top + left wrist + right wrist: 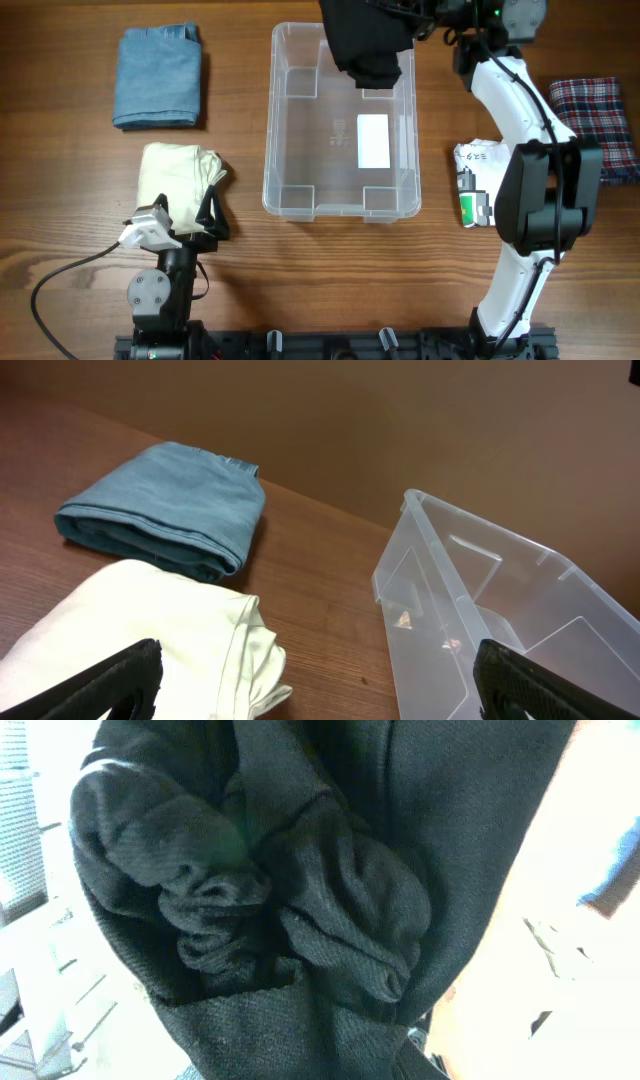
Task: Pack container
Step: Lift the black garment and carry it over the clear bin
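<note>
The clear container (pixel 285 165) sits mid-table with a white label on its base; it also shows in the left wrist view (pixel 430 600). My right gripper (pixel 415 25) is shut on a black garment (pixel 367 45) and holds it bunched above the container's far end. The black cloth (pixel 300 890) fills the right wrist view and hides the fingers. My left gripper (pixel 212 222) is open and empty, raised above the near edge of a cream folded cloth (pixel 178 175), which also shows in the left wrist view (pixel 160 630).
A blue folded cloth (pixel 158 75) lies at the far left and shows in the left wrist view (pixel 165 505). A plaid cloth (pixel 600 115) lies at the far right. A white and green packet (pixel 475 185) lies beside the right arm.
</note>
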Available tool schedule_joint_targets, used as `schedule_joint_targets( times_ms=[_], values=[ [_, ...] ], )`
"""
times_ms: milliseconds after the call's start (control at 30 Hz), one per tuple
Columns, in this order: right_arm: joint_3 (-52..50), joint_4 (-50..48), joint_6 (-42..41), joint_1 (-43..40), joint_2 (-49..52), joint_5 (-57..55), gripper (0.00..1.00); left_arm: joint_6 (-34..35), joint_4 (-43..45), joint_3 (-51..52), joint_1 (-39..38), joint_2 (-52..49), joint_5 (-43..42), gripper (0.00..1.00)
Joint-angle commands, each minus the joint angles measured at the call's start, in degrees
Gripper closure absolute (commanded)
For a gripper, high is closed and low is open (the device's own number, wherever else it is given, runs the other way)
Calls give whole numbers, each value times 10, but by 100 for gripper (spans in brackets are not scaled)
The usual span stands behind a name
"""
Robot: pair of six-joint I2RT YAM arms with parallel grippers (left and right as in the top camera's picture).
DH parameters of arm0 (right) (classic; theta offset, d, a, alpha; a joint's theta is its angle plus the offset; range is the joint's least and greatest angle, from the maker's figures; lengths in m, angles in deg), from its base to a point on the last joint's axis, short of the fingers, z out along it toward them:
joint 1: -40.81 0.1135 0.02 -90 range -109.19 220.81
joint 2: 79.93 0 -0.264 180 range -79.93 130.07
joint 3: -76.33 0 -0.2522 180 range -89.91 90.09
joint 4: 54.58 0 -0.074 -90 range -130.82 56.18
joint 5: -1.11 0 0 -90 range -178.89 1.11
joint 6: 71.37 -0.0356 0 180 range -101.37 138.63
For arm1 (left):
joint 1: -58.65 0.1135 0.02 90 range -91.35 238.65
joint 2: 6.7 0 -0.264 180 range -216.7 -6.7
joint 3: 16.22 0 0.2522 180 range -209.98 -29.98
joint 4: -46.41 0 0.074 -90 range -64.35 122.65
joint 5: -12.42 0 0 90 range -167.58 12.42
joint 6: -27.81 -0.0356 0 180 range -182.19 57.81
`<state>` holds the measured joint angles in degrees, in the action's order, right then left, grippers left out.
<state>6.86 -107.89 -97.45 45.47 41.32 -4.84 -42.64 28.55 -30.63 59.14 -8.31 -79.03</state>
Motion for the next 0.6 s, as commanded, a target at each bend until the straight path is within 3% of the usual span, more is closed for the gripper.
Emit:
schedule_joint_targets(
  times_ms=[0, 133, 300, 333, 467, 567],
  values=[
    [23, 2, 3, -4, -15, -100, 90, -12, -2, 3, 4, 1, -6, 0],
    [84, 56, 45, -16, -15, -108, 90, -12, -2, 3, 4, 1, -6, 0],
    [157, 412, 329, -37, -16, -117, 92, -12, -2, 3, 4, 1, -6, 0],
    [169, 511, 421, -44, -16, -143, 92, -12, -2, 3, 4, 1, -6, 0],
    [176, 695, 588, -56, -28, -219, 94, -12, -2, 3, 4, 1, -6, 0],
    [176, 909, 770, -54, -66, -395, 94, -12, -2, 3, 4, 1, -6, 0]
  ],
)
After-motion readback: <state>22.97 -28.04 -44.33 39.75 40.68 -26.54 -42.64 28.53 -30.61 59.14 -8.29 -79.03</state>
